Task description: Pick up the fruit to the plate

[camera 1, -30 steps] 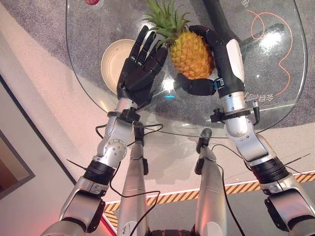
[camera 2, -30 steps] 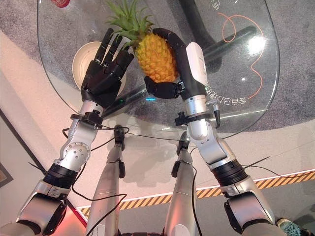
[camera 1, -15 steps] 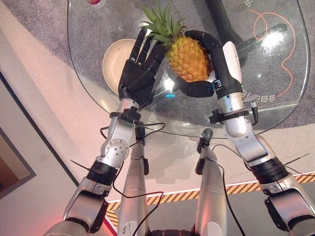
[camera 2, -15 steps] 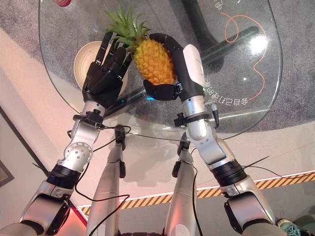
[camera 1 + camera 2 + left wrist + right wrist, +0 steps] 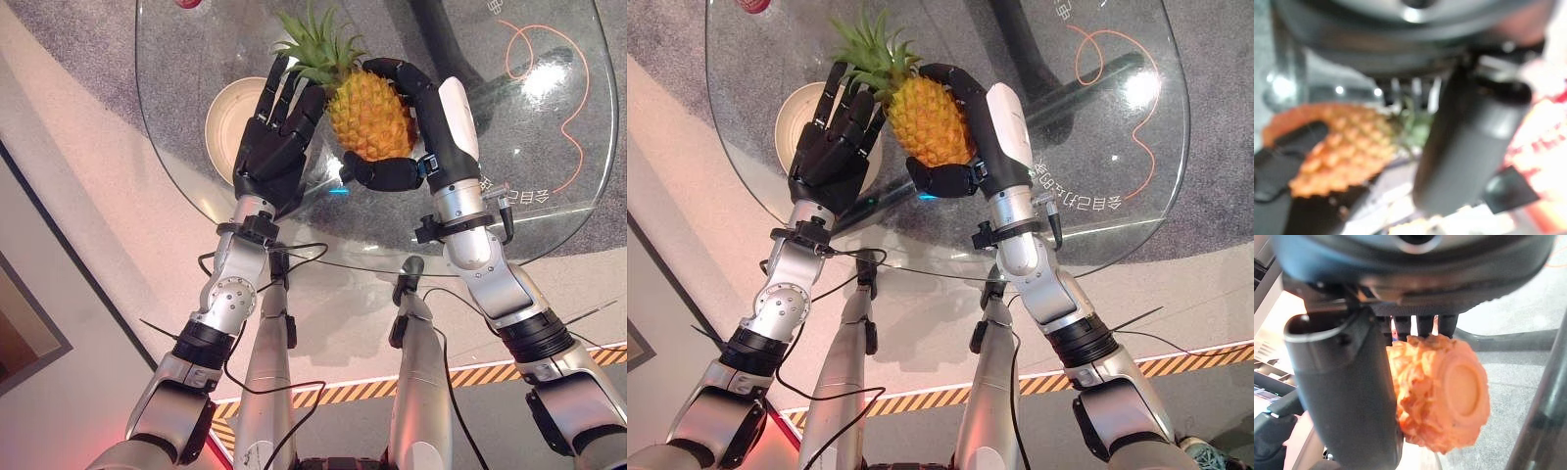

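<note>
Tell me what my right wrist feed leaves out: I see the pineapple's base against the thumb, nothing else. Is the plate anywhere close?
Observer: Yes. The cream plate sits on the glass table, to the robot's left of the pineapple.
Operator: Is the left hand in the way?
Observer: The left hand is open, fingers straight, between plate and fruit, partly overlapping the plate's rim.
Operator: And how is my right hand holding?
Observer: The right hand curls its fingers over the pineapple's far side, thumb under the base.
Operator: Which way does the crown point?
Observer: The leafy crown points away from the robot, leaning toward the left hand's fingertips.
</note>
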`<state>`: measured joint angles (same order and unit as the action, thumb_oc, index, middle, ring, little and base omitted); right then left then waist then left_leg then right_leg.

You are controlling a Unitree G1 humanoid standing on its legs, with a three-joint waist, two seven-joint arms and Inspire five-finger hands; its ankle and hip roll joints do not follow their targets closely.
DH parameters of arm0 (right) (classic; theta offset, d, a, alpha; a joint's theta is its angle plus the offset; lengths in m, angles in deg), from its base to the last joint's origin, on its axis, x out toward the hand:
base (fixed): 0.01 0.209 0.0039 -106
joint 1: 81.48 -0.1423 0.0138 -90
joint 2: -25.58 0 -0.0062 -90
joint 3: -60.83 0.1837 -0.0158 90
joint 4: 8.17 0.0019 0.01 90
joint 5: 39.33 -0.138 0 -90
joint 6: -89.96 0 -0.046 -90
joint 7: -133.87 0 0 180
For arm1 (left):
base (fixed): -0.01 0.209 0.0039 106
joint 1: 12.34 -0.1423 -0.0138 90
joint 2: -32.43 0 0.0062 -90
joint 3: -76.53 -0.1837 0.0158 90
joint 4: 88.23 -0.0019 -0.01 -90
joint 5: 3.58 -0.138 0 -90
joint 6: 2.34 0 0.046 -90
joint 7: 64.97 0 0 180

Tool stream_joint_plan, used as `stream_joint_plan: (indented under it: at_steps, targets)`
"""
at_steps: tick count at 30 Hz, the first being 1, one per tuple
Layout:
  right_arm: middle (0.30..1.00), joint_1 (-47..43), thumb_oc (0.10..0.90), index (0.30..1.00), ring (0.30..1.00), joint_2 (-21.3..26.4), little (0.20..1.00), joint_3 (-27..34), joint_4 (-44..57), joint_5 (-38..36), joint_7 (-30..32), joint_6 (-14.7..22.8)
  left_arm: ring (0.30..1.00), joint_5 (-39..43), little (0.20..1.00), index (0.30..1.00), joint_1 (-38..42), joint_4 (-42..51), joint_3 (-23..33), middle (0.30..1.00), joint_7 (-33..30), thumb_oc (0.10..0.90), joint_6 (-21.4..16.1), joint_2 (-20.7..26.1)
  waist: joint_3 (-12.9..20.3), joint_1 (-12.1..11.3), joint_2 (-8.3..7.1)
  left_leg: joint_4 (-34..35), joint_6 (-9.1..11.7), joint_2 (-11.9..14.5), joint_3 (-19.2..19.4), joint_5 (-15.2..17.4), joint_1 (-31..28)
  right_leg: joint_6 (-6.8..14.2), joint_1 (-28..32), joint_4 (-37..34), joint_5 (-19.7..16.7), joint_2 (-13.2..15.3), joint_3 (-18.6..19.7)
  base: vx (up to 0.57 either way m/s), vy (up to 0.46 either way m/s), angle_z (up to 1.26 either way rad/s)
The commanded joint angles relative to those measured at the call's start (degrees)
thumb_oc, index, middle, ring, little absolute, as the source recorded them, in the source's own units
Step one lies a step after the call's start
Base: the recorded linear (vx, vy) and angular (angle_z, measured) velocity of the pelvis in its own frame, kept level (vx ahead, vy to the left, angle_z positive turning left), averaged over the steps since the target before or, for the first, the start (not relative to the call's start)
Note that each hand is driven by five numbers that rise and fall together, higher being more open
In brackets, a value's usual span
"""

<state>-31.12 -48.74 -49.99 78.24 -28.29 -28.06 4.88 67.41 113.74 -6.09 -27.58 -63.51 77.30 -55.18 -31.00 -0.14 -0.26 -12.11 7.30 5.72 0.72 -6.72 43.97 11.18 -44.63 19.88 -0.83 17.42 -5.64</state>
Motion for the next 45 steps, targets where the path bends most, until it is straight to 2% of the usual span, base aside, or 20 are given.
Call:
stream_joint_plan:
  at_steps: [1, 26, 36, 39, 40, 41, 42, 45]
  targets:
    - [0.300, -7.0, 0.100, 0.300, 0.300, 0.3, 0.200, -3.7, 13.4, 0.2, -2.2, 6.4, 0.900, -0.4, 0.900, 0.900, 4.9, 10.9, -0.9, 0.900, 2.3, 0.800, -2.0, -1.6, 1.2, -0.3, 0.26, -5.5, -2.7, -1.1, 0.2, 5.1, -0.5, -2.0, 1.6, -5.1, -5.2, -1.1, -2.2, 0.00, 0.000, 0.00]
    - [0.300, -9.1, 0.100, 0.300, 0.300, 1.7, 0.200, -5.3, 15.1, 3.3, -1.9, 6.3, 0.900, -0.7, 0.900, 0.900, 3.9, 11.2, -0.5, 0.900, -9.2, 0.800, -2.8, -2.1, 1.2, -0.8, 0.37, -5.2, -2.6, -1.2, -0.1, 4.5, -0.4, -1.9, 1.9, -5.5, -5.3, -1.1, -2.7, 0.00, 0.000, 0.00]
    - [0.300, -9.7, 0.100, 0.300, 0.300, 1.8, 0.200, -6.1, 15.4, 3.6, -3.0, 6.3, 0.900, -1.0, 0.900, 0.900, 4.0, 11.9, -0.7, 0.900, -9.4, 0.800, -2.4, -2.3, 1.2, -0.9, 0.43, -5.3, -2.5, -1.2, 0.0, 4.3, -0.3, -1.9, 2.0, -5.5, -5.4, -1.1, -2.8, 0.00, 0.000, 0.00]
    - [0.300, -9.7, 0.100, 0.300, 0.300, 1.9, 0.200, -6.1, 15.4, 3.5, -2.9, 6.3, 0.900, -1.1, 0.900, 0.900, 3.9, 11.8, -0.7, 0.900, -7.5, 0.800, -2.9, -2.2, 1.2, -0.9, 0.46, -5.3, -2.6, -1.2, 0.0, 4.3, -0.2, -1.9, 2.0, -5.5, -5.4, -1.1, -2.8, 0.00, 0.000, 0.00]
    - [0.300, -9.5, 0.100, 0.300, 0.300, 1.9, 0.200, -6.0, 15.2, 3.5, -2.7, 6.6, 0.827, -0.7, 0.815, 0.827, 3.8, 12.0, -0.8, 0.827, -5.5, 0.715, -3.6, -2.2, 1.2, -0.9, 0.46, -5.3, -2.5, -1.2, 0.1, 4.3, -0.2, -1.9, 1.9, -5.5, -5.4, -1.1, -2.7, 0.00, 0.000, 0.00]
    - [0.300, -9.4, 0.100, 0.300, 0.300, 2.0, 0.200, -6.0, 15.2, 3.5, -2.6, 6.8, 0.505, -0.7, 0.439, 0.505, 3.9, 12.2, -0.8, 0.505, -4.7, 0.339, -4.2, -2.2, 1.2, -0.9, 0.44, -5.2, -2.5, -1.1, 0.1, 4.3, -0.3, -1.9, 2.0, -5.5, -5.4, -1.1, -2.7, 0.00, 0.000, 0.00]
    - [0.300, -9.3, 0.100, 0.300, 0.300, 2.1, 0.200, -6.1, 15.2, 3.5, -2.4, 6.9, 0.300, -0.6, 0.200, 0.300, 3.8, 12.4, -0.9, 0.300, -3.9, 0.100, -4.5, -2.1, 1.2, -0.9, 0.43, -5.2, -2.5, -1.1, 0.0, 4.3, -0.3, -1.9, 2.0, -5.5, -5.4, -1.1, -2.7, 0.00, 0.000, 0.00]
    - [0.300, -9.6, 0.100, 0.300, 0.300, 1.9, 0.200, -6.3, 15.0, 3.5, -2.1, 6.7, 0.300, -1.0, 0.200, 0.300, 4.4, 12.2, -1.2, 0.300, -2.6, 0.100, -5.8, -2.2, 1.2, -0.8, 0.33, -5.2, -2.5, -1.1, 0.1, 4.3, -0.4, -1.9, 2.1, -5.6, -5.5, -1.0, -2.7, 0.00, 0.000, 0.00]
